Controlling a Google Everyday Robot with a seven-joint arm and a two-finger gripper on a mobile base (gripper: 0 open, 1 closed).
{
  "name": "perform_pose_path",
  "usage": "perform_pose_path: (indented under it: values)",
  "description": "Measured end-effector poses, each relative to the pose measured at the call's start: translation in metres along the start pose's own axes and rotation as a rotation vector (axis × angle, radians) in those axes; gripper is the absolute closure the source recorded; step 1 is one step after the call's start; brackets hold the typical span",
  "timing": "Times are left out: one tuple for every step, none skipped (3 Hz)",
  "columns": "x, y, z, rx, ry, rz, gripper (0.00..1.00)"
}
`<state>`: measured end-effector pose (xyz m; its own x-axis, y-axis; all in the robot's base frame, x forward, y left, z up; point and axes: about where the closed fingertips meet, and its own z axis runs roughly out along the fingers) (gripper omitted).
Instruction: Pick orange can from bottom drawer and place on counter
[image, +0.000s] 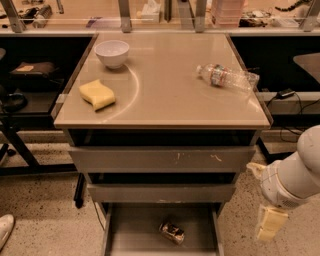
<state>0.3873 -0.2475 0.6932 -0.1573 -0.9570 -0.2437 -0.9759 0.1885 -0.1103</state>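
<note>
Orange can (172, 232) lies on its side near the middle of the bottom drawer (131, 236), long axis from back-left toward front-right. Gripper (269, 225) hangs beyond the drawer's right edge; it is open.

This looks like a lab or workshop: a cluttered bench (70, 31) with metal posts (125, 11), loose cables (290, 132), a speckled floor (45, 220), and a grey cabinet (160, 160) of 3 drawers under a counter (170, 95). The gripper (270, 226) hangs low beside the cabinet's right side.

The orange can (172, 232) lies on its side in the open bottom drawer (134, 234), gripper (270, 225) hangs low off to the right, bottle (227, 77) up on the counter (167, 95).
</note>
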Motion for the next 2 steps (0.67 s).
perform_pose_path:
  values:
    - [-0.002,0.002,-0.003,0.006,0.012,-0.011,0.00]
    - [-0.002,0.015,0.040,-0.037,0.003,0.000,0.00]
